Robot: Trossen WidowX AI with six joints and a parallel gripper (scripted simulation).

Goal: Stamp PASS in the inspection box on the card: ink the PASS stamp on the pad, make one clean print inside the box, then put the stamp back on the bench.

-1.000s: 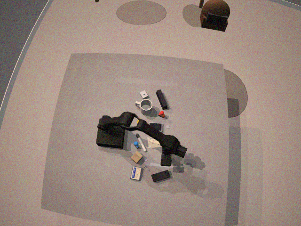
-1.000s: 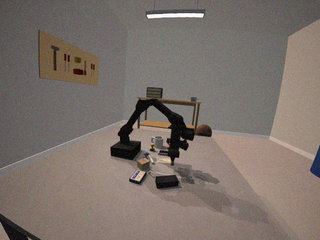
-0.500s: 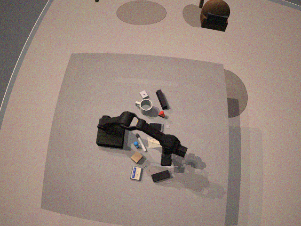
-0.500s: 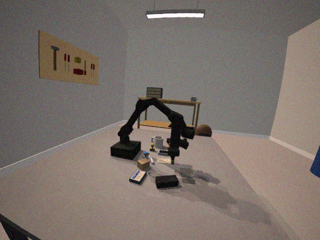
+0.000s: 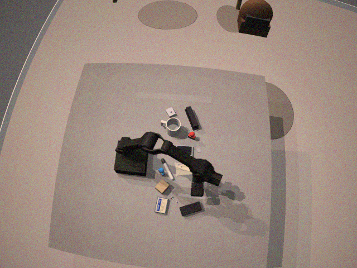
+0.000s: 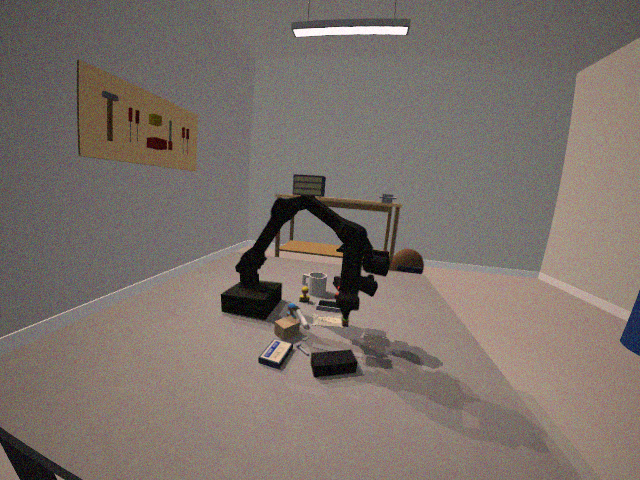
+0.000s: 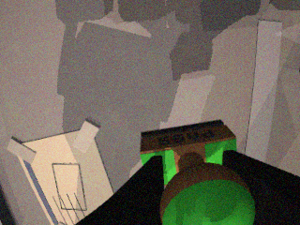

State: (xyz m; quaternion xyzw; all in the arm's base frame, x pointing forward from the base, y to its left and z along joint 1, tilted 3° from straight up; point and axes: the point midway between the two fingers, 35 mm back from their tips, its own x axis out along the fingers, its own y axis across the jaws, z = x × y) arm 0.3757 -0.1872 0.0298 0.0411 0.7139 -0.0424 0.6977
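Wrist view shows the fingers (image 6: 347,312) closed on the green stamp (image 6: 345,321) (image 7: 208,202), its lettered block facing away from the round knob. They carry it above the counter (image 5: 100,100) (image 6: 155,387) (image 7: 28,70), beyond one edge of the card (image 5: 182,170) (image 6: 325,320) (image 7: 63,152). Seen from the top, the card lies well in from every counter edge, near the dark ink pad (image 5: 184,150) (image 6: 327,305).
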